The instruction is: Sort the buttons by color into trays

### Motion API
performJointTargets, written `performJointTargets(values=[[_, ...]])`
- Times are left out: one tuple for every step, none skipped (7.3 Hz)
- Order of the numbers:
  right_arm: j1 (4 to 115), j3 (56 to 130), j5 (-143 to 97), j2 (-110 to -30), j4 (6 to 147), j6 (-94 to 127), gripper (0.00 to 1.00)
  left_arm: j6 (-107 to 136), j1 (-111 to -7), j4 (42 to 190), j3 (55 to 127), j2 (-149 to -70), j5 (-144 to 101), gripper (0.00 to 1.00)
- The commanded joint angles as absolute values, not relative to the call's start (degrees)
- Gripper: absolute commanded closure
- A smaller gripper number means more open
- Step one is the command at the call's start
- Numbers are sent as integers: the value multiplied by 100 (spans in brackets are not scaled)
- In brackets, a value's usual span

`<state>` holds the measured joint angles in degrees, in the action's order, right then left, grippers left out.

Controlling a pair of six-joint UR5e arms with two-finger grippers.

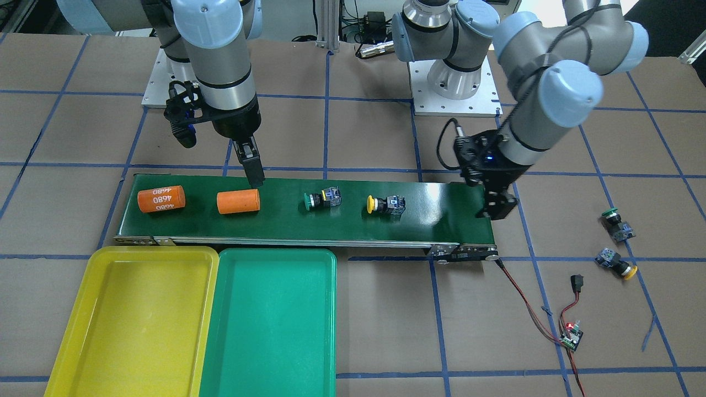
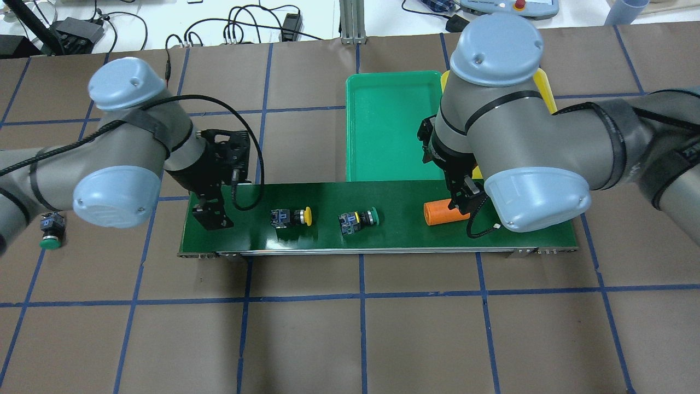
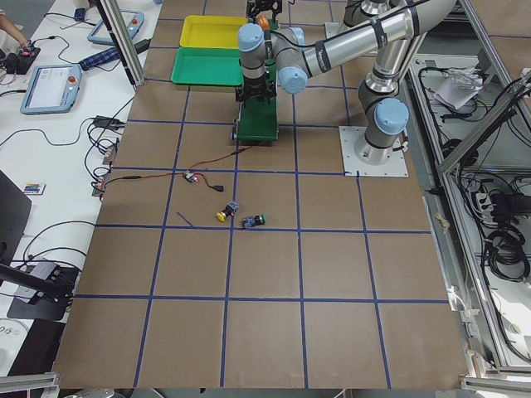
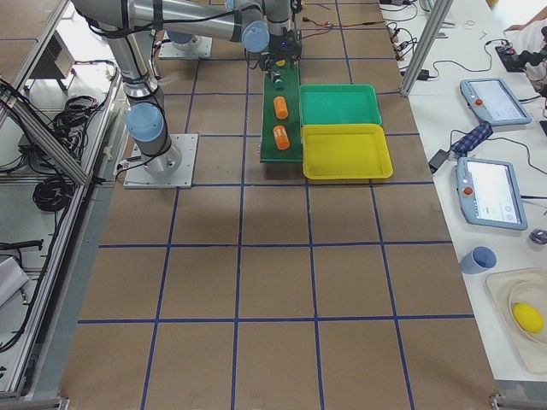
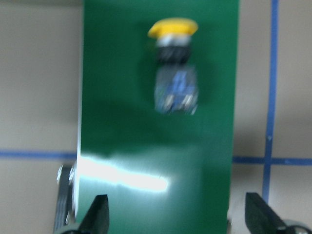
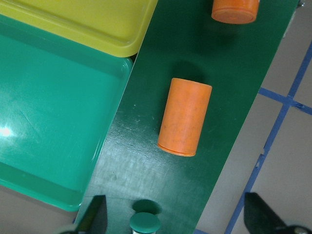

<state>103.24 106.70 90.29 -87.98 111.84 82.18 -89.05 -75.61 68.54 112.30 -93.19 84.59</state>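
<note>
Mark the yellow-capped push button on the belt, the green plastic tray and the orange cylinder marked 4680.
Yellow-capped push button (image 1: 384, 204): exterior front-facing view, collar behind the cap.
Green plastic tray (image 1: 276, 325): exterior front-facing view, bare floor.
Orange cylinder marked 4680 (image 1: 161, 199): exterior front-facing view, printed side.

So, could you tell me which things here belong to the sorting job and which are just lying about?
Job: two yellow-capped push-button switches, two green-capped push-button switches, yellow plastic tray, green plastic tray.
Lying about: two orange cylinders, small wired circuit board.
</note>
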Motion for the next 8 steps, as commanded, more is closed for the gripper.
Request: performJointTargets(values=[[10362, 10670, 8791, -8623, 11224, 8288, 0, -8921, -5887, 6777, 11206, -9490, 8472, 0], [10362, 10670, 8780, -8605, 11215, 8297, 0, -8764, -5523, 6298, 11232, -9692, 8464, 0], [10362, 10670, 8780, -8509, 11224, 8288, 0, -8423, -5380, 5788, 11267, -9903, 8481, 0], [10362, 10661, 8780, -8334, 11241, 8288, 0, -8089, -5083, 5540, 11207, -10158, 8481, 0], [10371, 10670, 8772, -8271, 11241, 8288, 0, -7164, -4845, 5111, 11145, -10430, 8499, 0], [10380, 10670, 8771, -8210, 11241, 8297, 0, -6650, -4608, 4619, 11153, -10668, 8508, 0], [10441, 10670, 8763, -8061, 11250, 8340, 0, -6453, -4327, 4562, 11145, -10870, 8499, 0], [10502, 10670, 8763, -7912, 11485, 8445, 0, -6408, -4046, 4562, 11145, -11029, 8499, 0]])
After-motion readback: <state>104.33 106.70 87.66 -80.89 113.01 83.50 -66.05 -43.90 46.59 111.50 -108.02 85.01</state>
